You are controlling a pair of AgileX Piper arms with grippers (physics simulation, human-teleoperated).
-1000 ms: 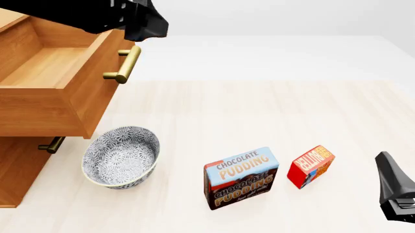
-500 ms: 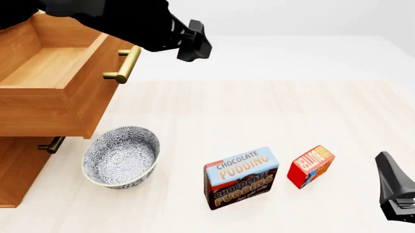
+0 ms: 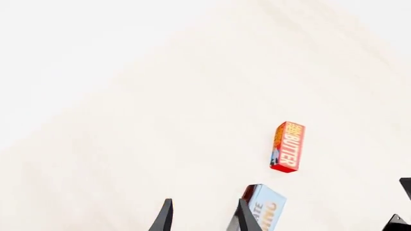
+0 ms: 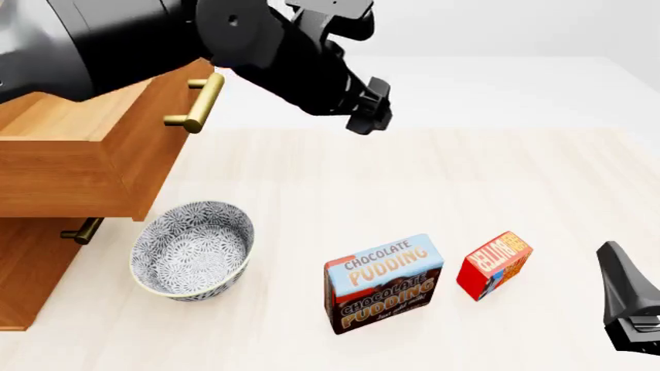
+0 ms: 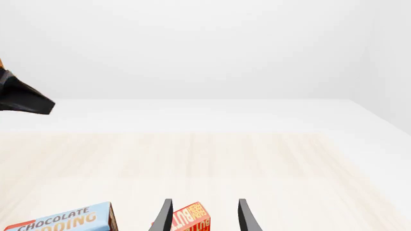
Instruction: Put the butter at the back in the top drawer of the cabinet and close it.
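Observation:
The butter [image 4: 495, 264] is a small red box standing on the table at the front right, beside the Chocolate Pudding box [image 4: 384, 282]. The top drawer [image 4: 144, 158] of the cabinet [image 4: 31, 270] is pulled out, its brass handle [image 4: 198, 104] facing the table. My left gripper [image 4: 372, 116] hangs high over the middle of the table, well away from the butter, open and holding nothing. The left wrist view shows the butter [image 3: 287, 147] far below its open gripper [image 3: 204, 222]. My right gripper [image 4: 617, 267] is open at the front right edge, and the butter [image 5: 190, 219] lies just ahead of it [image 5: 204, 219].
A patterned grey bowl [image 4: 193, 247] stands in front of the cabinet, under the open drawer's corner. A lower drawer's handle [image 4: 80, 230] shows beneath it. The left arm's dark bulk [image 4: 154, 39] covers most of the open drawer's inside.
The left arm has swung from above the drawer handle to the right and forward, out over the middle of the table. The right gripper and the boxes have not moved.

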